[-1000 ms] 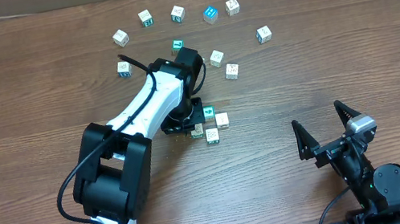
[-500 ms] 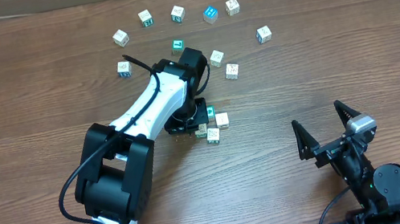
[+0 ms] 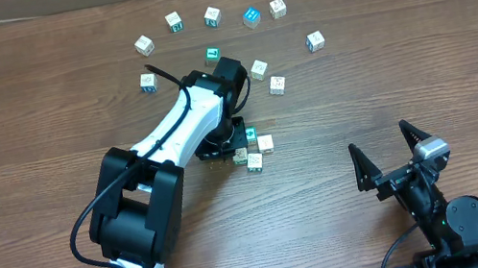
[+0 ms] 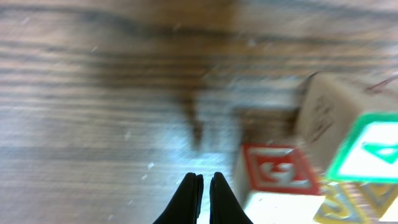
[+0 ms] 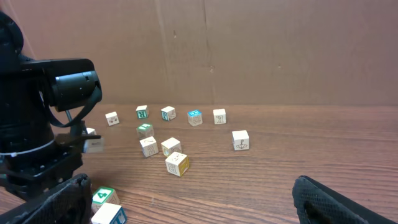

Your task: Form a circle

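Small pale and teal cubes lie in a loose arc [image 3: 213, 17] across the far side of the table, not as a closed circle. Inside it lie three more [image 3: 258, 69]. A tight cluster of cubes [image 3: 254, 162] sits next to my left gripper [image 3: 222, 148], which is mostly hidden under its own wrist. In the left wrist view the left gripper [image 4: 202, 193] is shut on nothing, low over the wood. A red-marked cube [image 4: 277, 171] and a green-framed cube [image 4: 367, 146] lie just right of it. My right gripper [image 3: 380, 141] stands open near the front, far from the cubes.
The left arm [image 3: 144, 179] stretches from the front edge to the table's middle. A brown cardboard wall [image 5: 249, 43] stands behind the table. The right wrist view shows the cube with yellow marks [image 5: 176, 163] nearest among the scattered ones.
The left wrist has edged slightly to the right beside the cluster, and one cube there shifted a little. The right arm has not moved.
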`<state>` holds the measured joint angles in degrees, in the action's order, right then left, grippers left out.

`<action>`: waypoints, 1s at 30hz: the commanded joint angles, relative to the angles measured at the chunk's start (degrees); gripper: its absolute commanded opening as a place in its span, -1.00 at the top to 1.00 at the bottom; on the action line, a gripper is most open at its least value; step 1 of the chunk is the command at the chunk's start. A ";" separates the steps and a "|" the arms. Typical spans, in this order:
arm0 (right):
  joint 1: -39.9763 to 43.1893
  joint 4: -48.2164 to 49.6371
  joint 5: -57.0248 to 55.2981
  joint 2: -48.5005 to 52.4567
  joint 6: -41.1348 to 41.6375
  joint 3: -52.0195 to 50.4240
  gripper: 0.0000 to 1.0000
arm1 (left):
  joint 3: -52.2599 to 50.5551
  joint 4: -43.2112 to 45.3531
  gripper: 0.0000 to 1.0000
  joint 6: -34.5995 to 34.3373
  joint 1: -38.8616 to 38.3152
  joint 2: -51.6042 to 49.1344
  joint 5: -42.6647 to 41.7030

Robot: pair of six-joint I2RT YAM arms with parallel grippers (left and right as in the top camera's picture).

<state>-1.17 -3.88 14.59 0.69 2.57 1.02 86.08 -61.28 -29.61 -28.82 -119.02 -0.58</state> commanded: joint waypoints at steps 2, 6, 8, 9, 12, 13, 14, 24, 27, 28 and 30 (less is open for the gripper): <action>0.17 0.33 -0.42 -0.52 -0.28 -0.57 -1.00 | 6.67 -4.37 0.91 -0.15 1.27 1.73 2.45; 0.17 0.33 -0.42 -0.52 -0.26 -0.57 -1.00 | 11.69 -9.20 0.92 3.52 1.09 1.73 -0.13; 0.17 0.33 -0.42 -0.52 -0.28 -0.57 -1.00 | 12.13 -10.54 0.92 7.56 0.46 1.73 -3.93; 0.17 0.33 -0.42 -0.52 -0.26 -0.57 -1.00 | 12.11 -11.54 0.92 8.96 0.07 1.73 -5.49; 0.17 0.33 -0.42 -0.52 -0.26 -0.57 -1.00 | 11.39 -14.51 0.91 10.34 -1.27 1.70 -6.60; 0.17 0.33 -0.42 -0.52 -0.28 -0.57 -1.00 | 11.10 -15.52 0.91 10.34 -1.92 1.70 -6.56; 0.17 0.33 -0.42 -0.52 -0.28 -0.57 -1.00 | 10.58 -16.09 0.91 10.34 -2.56 1.70 -6.62; 0.17 0.33 -0.42 -0.52 -0.26 -0.57 -1.00 | 5.20 -12.92 0.91 7.50 -9.70 1.70 -7.61; 0.17 0.33 -0.42 -0.52 -0.26 -0.57 -1.00 | 4.00 -11.47 0.92 6.23 -10.34 1.70 -7.61; 0.17 0.33 -0.42 -0.52 -0.28 -0.57 -1.00 | 3.61 -10.82 0.91 6.23 -10.51 1.70 -7.63; 0.17 0.33 -0.42 -0.52 -0.28 -0.57 -1.00 | 2.89 -9.64 0.91 6.23 -10.71 1.70 -7.61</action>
<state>-1.17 -3.88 14.59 0.69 2.55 1.02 90.28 -71.94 -22.11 -39.40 -118.72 -7.60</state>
